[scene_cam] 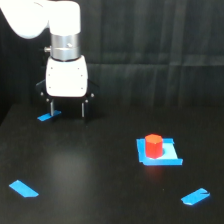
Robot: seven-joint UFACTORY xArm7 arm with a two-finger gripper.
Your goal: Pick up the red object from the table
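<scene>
The red object (153,145) is a small stubby red-orange block standing upright on a flat blue square patch (160,153) on the black table (90,170), toward the exterior view's right. My gripper (67,110) hangs from the white arm at the upper left, well apart from the red object. Its two dark fingers point down with a wide gap between them, open and empty, just above the table.
Three small blue tape patches lie on the table: one behind the gripper (46,117), one at the front left (23,188) and one at the front right (195,196). A dark curtain forms the backdrop.
</scene>
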